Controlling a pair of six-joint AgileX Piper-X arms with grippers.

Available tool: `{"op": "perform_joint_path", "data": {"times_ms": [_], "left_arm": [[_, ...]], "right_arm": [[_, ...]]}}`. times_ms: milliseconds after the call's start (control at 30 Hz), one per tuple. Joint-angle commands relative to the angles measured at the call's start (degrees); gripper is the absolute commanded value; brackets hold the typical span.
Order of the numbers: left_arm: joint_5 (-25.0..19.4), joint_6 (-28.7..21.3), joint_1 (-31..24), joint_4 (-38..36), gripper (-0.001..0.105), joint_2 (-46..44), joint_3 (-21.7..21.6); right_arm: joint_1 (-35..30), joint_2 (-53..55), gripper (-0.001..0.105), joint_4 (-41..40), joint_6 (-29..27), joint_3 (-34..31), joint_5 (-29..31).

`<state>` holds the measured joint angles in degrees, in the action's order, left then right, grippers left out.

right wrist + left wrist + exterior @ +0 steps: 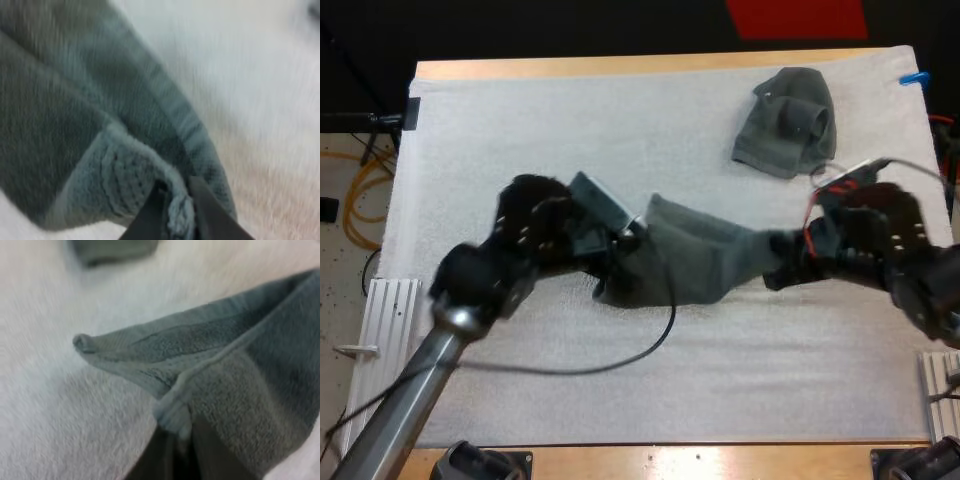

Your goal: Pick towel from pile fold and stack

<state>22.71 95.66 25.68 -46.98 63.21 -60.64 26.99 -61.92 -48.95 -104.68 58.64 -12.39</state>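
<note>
A dark grey-green towel (695, 258) hangs stretched between my two grippers over the middle of the white mat (570, 130). My left gripper (628, 240) is shut on its left end, and my right gripper (782, 250) is shut on its right end. Up close, the left wrist view has the towel's hem (172, 412) bunched between my left gripper (177, 440). In the right wrist view the towel's edge (177, 210) is pinched between the fingers (207, 212). A second, crumpled towel (787, 120) lies at the mat's far right.
White racks (380, 320) stand at the table's near left, and another rack (942, 385) at the near right. A black cable (650, 345) loops over the mat below the held towel.
</note>
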Motion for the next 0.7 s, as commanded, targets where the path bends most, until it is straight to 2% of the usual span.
{"op": "perform_joint_path", "data": {"times_ms": [0, 133, 233, 333, 433, 533, 600, 667], "left_arm": [[-0.2, 0.9, 0.2, -1.5, 0.000, -2.1, -0.3], [-1.0, 0.9, 0.2, -7.8, 0.000, -6.6, -0.3], [-1.1, 0.5, 0.2, -12.4, 0.000, -8.4, -0.2], [-1.1, 0.5, 0.2, -13.7, 0.000, -8.9, 1.5], [0.5, 0.5, 0.2, -12.6, 0.000, -8.9, 5.7], [0.2, 0.5, 0.2, -11.2, 0.000, -8.9, 10.1], [-0.6, 0.5, 0.2, -8.0, 0.000, -8.9, 12.0], [-0.7, 0.6, 0.2, -1.5, 0.000, -8.5, 14.6]], "right_arm": [[0.0, 1.1, 0.000, -0.1, 0.4, 1.4, -0.2], [0.0, 3.9, 0.000, -1.5, 3.1, 2.7, -4.8], [0.0, 4.8, 0.000, -5.9, 3.4, 2.7, -8.2], [0.0, 4.8, 0.000, -11.3, 3.3, 2.4, -10.6], [0.0, 4.8, 0.000, -13.0, 3.3, 0.5, -12.9], [0.0, 4.8, 0.000, -12.8, 4.0, -2.1, -14.3], [0.0, 4.5, 0.000, -11.4, 5.1, -4.3, -14.3], [0.0, 3.4, 0.000, -6.1, 8.1, -7.4, -13.6]]}}
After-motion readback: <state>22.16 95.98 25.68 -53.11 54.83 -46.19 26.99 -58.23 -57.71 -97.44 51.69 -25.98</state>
